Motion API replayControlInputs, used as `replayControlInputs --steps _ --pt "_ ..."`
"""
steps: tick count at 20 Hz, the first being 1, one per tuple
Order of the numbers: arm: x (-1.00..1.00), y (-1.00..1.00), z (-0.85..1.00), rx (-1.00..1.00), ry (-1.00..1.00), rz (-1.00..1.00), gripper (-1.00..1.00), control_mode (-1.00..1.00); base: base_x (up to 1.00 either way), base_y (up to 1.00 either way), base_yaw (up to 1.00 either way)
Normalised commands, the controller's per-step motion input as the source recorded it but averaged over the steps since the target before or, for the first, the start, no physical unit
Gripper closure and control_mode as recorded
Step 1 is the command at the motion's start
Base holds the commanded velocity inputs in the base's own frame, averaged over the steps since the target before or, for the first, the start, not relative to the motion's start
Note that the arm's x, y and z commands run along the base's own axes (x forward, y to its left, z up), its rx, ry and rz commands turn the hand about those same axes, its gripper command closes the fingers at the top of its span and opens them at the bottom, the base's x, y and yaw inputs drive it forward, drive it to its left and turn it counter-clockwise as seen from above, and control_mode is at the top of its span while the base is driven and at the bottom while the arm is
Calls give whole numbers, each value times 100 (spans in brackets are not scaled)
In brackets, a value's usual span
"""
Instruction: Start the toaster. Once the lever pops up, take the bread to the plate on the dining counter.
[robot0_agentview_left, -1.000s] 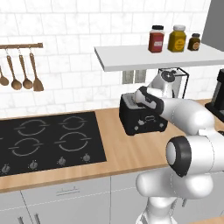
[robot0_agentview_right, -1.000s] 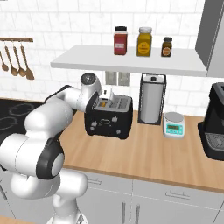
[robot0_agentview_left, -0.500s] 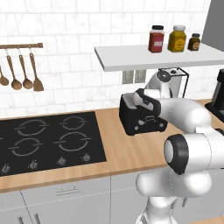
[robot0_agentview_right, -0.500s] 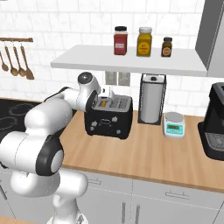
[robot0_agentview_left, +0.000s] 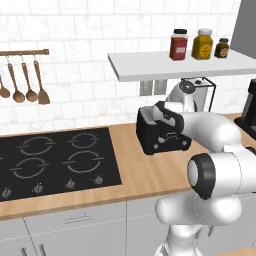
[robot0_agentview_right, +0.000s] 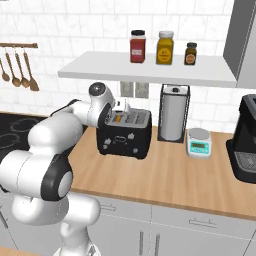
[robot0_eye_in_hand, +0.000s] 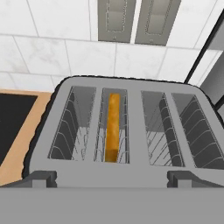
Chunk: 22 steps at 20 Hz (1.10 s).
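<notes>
The black toaster (robot0_agentview_right: 124, 135) stands on the wood counter (robot0_agentview_right: 170, 175) at the middle of the right base view, its silver slotted top facing up. In the hand view the toaster (robot0_eye_in_hand: 127, 131) shows four slots, and the bread (robot0_eye_in_hand: 112, 127) stands on edge inside the second slot from the left, its top sunk below the slot rim. In the right base view the bread (robot0_agentview_right: 118, 119) is a small orange patch in the top of the toaster.

The gripper (robot0_agentview_right: 116, 108) hangs just above the toaster's back left part, with the white arm curving in from the lower left of that frame; the arm covers the toaster's left end there. Its jaws stand wide apart and hold nothing. In the left base view the dark hand (robot0_agentview_left: 167, 118) lies over the toaster (robot0_agentview_left: 161, 134), and the forearm hides the toaster's right side.

To the right of the toaster in the right base view stand a paper towel roll in a black wire holder (robot0_agentview_right: 173, 114), then a small pale kitchen scale (robot0_agentview_right: 198, 142), then a black coffee machine (robot0_agentview_right: 245, 140) at the right edge. Above them a white shelf (robot0_agentview_right: 150, 72) carries three jars (robot0_agentview_right: 162, 47). A grey double outlet (robot0_eye_in_hand: 135, 21) sits on the tiled wall just behind the toaster. At the left of the left base view lie a black cooktop (robot0_agentview_left: 55, 160) and wooden utensils on a rail (robot0_agentview_left: 22, 80)
</notes>
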Motion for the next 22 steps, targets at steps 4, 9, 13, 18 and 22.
replayControlInputs --steps 4,9,13,18,22 --pt "0 0 0 0 0 0 -100 -100 0 0 0" --pt "0 0 0 0 0 0 -100 -100 0 0 0" --pt "0 0 0 0 0 0 -100 -100 0 0 0" --pt "0 0 0 0 0 0 -100 -100 0 0 0" --pt "0 0 0 0 0 0 -100 -100 0 0 0"
